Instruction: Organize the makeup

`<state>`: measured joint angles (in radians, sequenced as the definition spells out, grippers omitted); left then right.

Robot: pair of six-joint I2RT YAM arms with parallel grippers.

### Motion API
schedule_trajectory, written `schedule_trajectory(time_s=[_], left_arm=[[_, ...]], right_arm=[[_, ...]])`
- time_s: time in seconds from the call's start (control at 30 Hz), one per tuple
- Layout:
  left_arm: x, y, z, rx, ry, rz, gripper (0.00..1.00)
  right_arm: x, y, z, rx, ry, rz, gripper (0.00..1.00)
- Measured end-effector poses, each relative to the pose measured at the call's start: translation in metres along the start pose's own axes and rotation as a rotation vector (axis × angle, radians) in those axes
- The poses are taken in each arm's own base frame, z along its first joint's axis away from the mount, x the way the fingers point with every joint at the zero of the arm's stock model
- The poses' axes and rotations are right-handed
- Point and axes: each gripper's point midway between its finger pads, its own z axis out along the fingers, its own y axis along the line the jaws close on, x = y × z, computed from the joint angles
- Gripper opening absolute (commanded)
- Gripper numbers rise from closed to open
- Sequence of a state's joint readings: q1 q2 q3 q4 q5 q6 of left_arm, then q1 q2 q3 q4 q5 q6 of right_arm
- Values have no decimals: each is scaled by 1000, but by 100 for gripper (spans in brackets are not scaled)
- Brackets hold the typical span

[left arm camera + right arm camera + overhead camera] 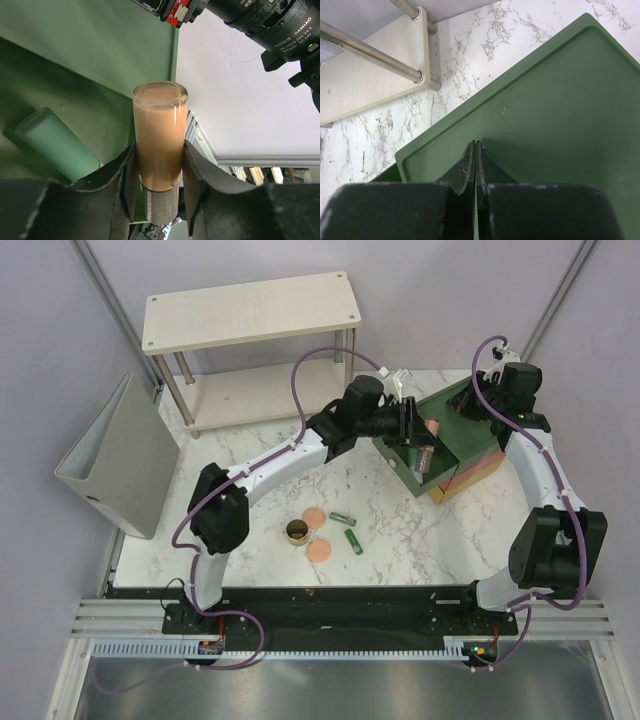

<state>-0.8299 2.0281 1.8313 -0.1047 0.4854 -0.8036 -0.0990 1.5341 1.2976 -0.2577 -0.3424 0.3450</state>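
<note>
Your left end effector [159, 156] pinches the grey-orange tube [160, 120] near its grey cap end, with one finger on each side. The tube hangs over the open green drawer [70, 75] of the drawer box [462, 435]. I think the step now is to lay this tube in that drawer.

The mint-green tube [56, 142] lies in the drawer, just beside your tube. Go down slowly and aim for the bare drawer floor next to it, not on top of it. Your tube is smooth and round, so it may slip or roll. Let go only when it is low and close to the floor. Then pull straight back out so the fingers do not bump the drawer wall.

Your right end effector [476, 150] has its fingers pressed together and holds nothing. It sits at the green top of the drawer box and seems to touch it. I guess it steadies the box, so let it be. The right arm is close above the drawer, so mind it when you lift out.

More makeup lies on the surface [400, 530], well in front of the drawer box and to its left: the dark jar [297, 532], two peach-pink discs [314, 517] and two short green tubes [343, 518]. A wooden shelf [250, 310] stands behind the drawer box to its left, and a grey folder [120, 470] leans far to its left. None of these are in your way.
</note>
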Motion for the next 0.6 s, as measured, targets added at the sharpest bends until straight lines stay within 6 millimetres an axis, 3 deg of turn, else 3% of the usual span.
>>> schedule_trajectory(time_s=[0.17, 0.37, 0.6], left_arm=[[-4, -2, 1, -13, -3, 27, 59], [-13, -10, -1, 3, -22, 57, 59], [-18, -6, -1, -20, -43, 102, 58]], right_arm=[[0, 0, 0, 1, -2, 0, 0], [0, 0, 0, -1, -1, -1, 0], [1, 1, 0, -3, -3, -2, 0]])
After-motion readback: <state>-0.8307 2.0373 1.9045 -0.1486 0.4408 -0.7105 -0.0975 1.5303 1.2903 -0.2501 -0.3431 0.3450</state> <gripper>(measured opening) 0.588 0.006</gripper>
